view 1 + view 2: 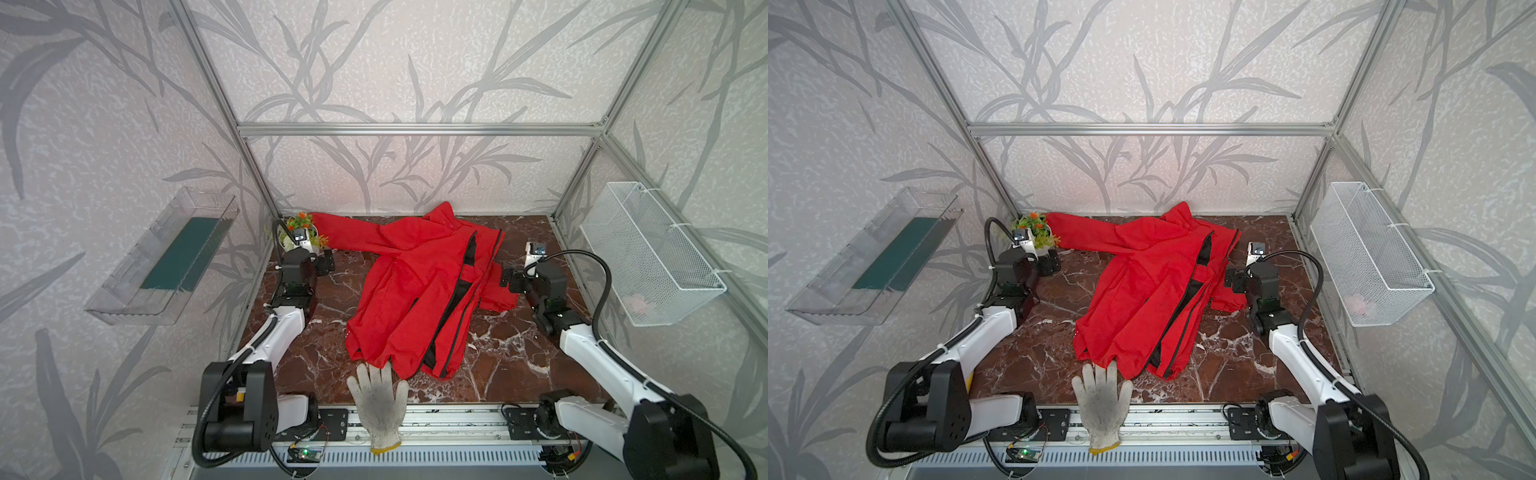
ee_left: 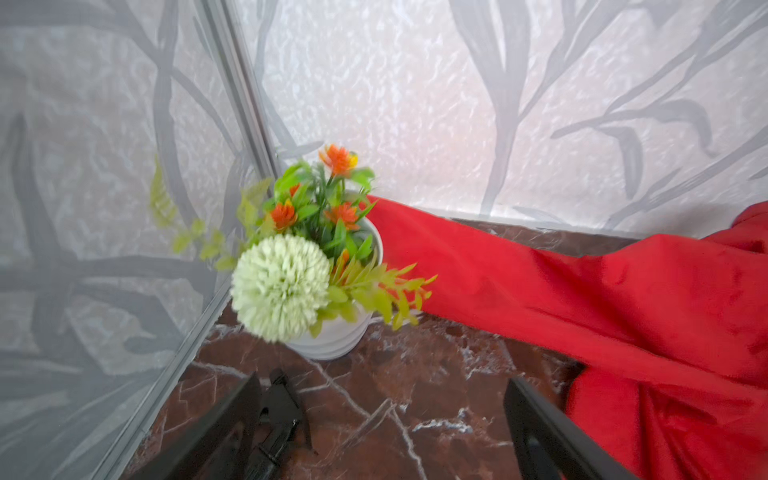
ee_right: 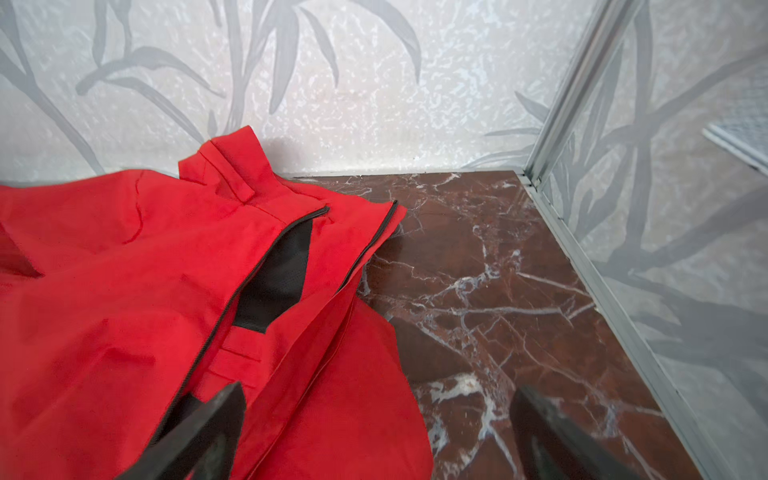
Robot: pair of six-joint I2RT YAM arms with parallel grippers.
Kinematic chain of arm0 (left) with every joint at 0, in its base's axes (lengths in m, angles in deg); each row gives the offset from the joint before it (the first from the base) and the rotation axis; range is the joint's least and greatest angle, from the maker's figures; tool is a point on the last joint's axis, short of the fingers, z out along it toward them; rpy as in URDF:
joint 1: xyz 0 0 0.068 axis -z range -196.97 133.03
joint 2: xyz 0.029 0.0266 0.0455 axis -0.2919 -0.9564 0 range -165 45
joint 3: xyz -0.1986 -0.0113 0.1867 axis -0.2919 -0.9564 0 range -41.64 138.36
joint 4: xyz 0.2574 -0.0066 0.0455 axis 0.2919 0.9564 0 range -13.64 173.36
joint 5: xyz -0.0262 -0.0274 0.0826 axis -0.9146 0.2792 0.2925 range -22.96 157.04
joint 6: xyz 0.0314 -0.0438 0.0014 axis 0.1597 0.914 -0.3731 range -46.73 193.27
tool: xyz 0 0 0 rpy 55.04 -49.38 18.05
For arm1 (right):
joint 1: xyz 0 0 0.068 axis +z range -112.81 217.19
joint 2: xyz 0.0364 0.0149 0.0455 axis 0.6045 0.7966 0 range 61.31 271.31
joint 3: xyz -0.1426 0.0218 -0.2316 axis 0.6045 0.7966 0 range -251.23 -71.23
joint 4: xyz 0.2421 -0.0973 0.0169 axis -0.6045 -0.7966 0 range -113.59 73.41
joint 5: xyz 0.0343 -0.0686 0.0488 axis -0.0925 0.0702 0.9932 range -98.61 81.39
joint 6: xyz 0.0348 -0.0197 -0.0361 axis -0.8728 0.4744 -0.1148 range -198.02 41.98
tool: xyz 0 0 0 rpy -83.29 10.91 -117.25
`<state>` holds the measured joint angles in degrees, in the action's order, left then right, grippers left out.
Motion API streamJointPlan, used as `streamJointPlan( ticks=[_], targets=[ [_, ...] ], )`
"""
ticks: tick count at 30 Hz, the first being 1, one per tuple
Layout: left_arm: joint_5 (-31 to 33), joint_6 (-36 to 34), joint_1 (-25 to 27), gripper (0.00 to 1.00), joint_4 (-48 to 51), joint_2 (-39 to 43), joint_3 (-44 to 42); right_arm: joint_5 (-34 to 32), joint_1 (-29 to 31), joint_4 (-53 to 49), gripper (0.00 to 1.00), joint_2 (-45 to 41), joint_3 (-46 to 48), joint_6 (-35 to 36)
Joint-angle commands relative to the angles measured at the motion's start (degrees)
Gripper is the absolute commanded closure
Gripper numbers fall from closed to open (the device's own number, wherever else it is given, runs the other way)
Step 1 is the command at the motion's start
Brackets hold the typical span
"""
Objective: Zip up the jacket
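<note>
The red jacket (image 1: 399,291) (image 1: 1133,291) lies spread on the marble table, collar toward the back wall and hem toward the front. Its black front zipper (image 1: 453,299) is undone, and black lining (image 3: 278,278) shows between the two edges. One sleeve (image 2: 582,299) reaches left to the flower pot. My left gripper (image 1: 326,262) (image 2: 382,380) is open over bare marble, just in front of that sleeve. At the jacket's right edge my right gripper (image 1: 509,280) (image 3: 380,388) is open, with one finger above red fabric and the other above the table. Neither holds anything.
A white pot of artificial flowers (image 1: 301,232) (image 2: 332,332) stands in the back left corner, close to the left gripper. A white work glove (image 1: 380,399) lies at the front edge, touching the hem. A wire basket (image 1: 652,253) and a clear tray (image 1: 166,257) hang on the side walls.
</note>
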<state>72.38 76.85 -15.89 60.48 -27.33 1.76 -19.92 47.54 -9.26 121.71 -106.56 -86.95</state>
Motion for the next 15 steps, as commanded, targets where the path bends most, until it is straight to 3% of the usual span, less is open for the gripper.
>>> streamJointPlan(
  ticks=[1,7,15],
  targets=[
    [-2.24,1.17,6.08,0.10,23.24,2.28,6.64,0.85,3.10,-21.51,0.01,-4.47,-2.00,-11.54],
    [-3.37,5.86,21.44,0.11,35.83,6.96,6.77,6.59,14.10,-28.67,0.01,-10.76,-0.68,-30.04],
    [-2.20,12.37,36.40,0.13,42.83,10.42,0.00,6.24,29.18,-35.42,0.01,-9.20,-1.41,-38.45]
  ],
)
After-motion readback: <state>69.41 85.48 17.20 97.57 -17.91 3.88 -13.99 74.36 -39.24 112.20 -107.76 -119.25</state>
